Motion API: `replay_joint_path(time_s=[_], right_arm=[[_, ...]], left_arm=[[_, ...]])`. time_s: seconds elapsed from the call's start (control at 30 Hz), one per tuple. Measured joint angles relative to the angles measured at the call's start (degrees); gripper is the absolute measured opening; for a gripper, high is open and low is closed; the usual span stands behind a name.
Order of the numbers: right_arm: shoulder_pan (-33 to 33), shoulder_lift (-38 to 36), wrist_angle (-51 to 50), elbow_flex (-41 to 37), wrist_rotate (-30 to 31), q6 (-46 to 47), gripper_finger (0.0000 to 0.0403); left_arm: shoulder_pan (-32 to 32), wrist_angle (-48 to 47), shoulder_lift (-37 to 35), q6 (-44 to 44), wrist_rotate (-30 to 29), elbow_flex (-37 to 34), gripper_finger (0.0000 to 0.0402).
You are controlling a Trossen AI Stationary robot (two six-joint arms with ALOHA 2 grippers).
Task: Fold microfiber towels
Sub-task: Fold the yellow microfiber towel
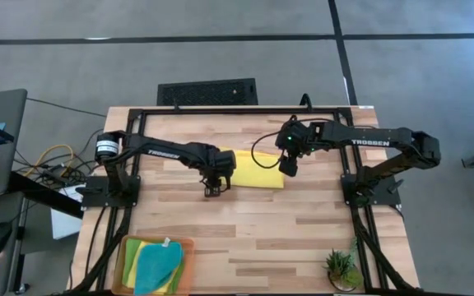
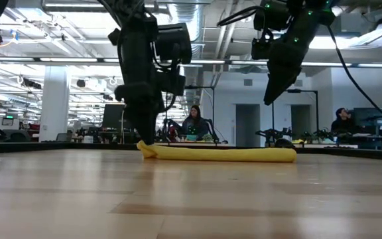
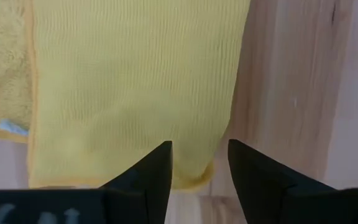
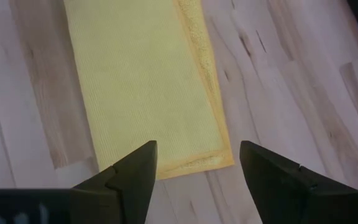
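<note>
A: Item one, the folded yellow towel (image 1: 257, 169)?
B: It lies flat on the wooden table (image 1: 253, 230), at mid-width in the table's far half, folded into a long strip running left to right. One layered edge shows in both wrist views.

A: Item two, the left gripper (image 1: 212, 190)?
B: It is low at the strip's left end, close above the table. In the left wrist view its fingers (image 3: 151, 171) are parted, with the towel's edge and bare wood showing in the gap; nothing is clamped.

A: Item three, the right gripper (image 1: 288, 168)?
B: It is raised above the strip's right end, clear of the cloth in the low view. Its fingers (image 4: 132, 174) are spread wide and empty, with the towel's end showing between them.

A: Remaining stock?
B: An orange tray (image 1: 192, 243) at the near left corner holds a teal towel (image 1: 159, 267) on top, with lime green (image 1: 142, 249) and yellow (image 1: 130, 261) cloth showing beneath it. A small potted plant (image 1: 341, 268) stands at the near right.

A: Beyond the table?
B: In the low view, people sit at desks in the room behind.
</note>
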Motion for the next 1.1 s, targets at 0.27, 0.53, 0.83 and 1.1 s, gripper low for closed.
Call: replay_joint_path(time_s=[0.27, 0.53, 0.83, 1.1], right_arm=[[0.0, 0.0, 0.0, 0.0, 0.0, 0.0, 0.0255], [0.0, 0.0, 0.1, 0.0, 0.0, 0.0, 0.0255], [-1.2, -1.3, -0.1, 0.0, 0.1, 0.0, 0.0255], [-4.8, -7.8, -1.2, 0.0, 0.2, -0.1, 0.0255]], left_arm=[[0.0, 7.5, 0.0, -3.0, 0.0, -5.0, 0.0148], [-0.2, 7.9, -0.2, -7.3, -6.2, -7.4, 0.0148], [0.4, 6.0, 0.0, -6.2, -7.8, -3.3, 0.0021], [0.4, 5.2, 0.0, 5.2, -8.9, 4.4, 0.0003]])
